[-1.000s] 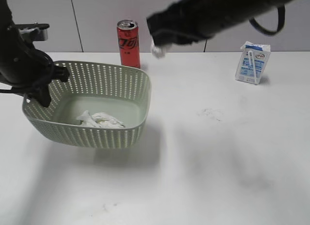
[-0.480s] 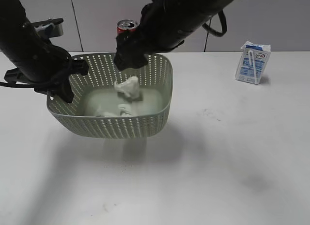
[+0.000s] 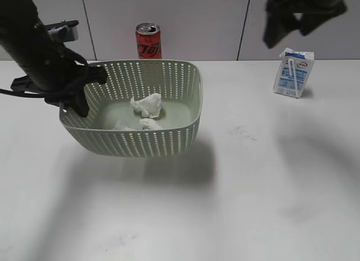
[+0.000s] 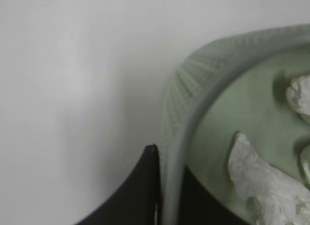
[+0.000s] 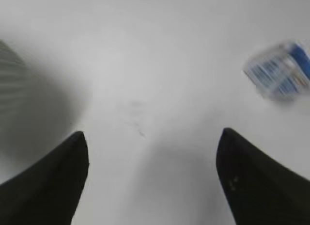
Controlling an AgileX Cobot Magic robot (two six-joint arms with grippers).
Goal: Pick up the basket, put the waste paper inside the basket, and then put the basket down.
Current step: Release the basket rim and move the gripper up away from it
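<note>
1. Left arm enters from the upper left of the exterior view and slants down to the left end of the basket (image 3: 140, 143). The left gripper (image 3: 79, 92) sits on that end's rim.
2. In the left wrist view the left gripper (image 4: 164, 186) has one dark finger outside the basket (image 4: 193, 89) wall and one inside, with the pale rim running between them. It is pinching the rim.
3. The basket is tilted, its gripped end higher than its far end. A shadow lies on the table (image 3: 253, 188) beneath and to the right of it. Whether its underside touches the table, cannot tell.
4. Waste paper (image 3: 147, 104) lies inside the basket, to the right of the left gripper: one wad toward the back of the floor, more at the front wall. In the left wrist view the waste paper (image 4: 261, 181) sits just beyond the inner finger.
5. Right arm is high at the upper right of the exterior view, well apart from the basket. The right gripper (image 3: 284, 25) hangs above and to the left of the carton (image 3: 293, 72).
6. In the right wrist view the right gripper (image 5: 152, 179) has both fingers spread wide, with bare table between them and nothing held. The carton (image 5: 281, 77) appears blurred ahead and to the right of it, and a slice of basket wall lies to the left.
7. A red can (image 3: 148, 41) stands upright behind the basket, apart from both grippers.
</note>
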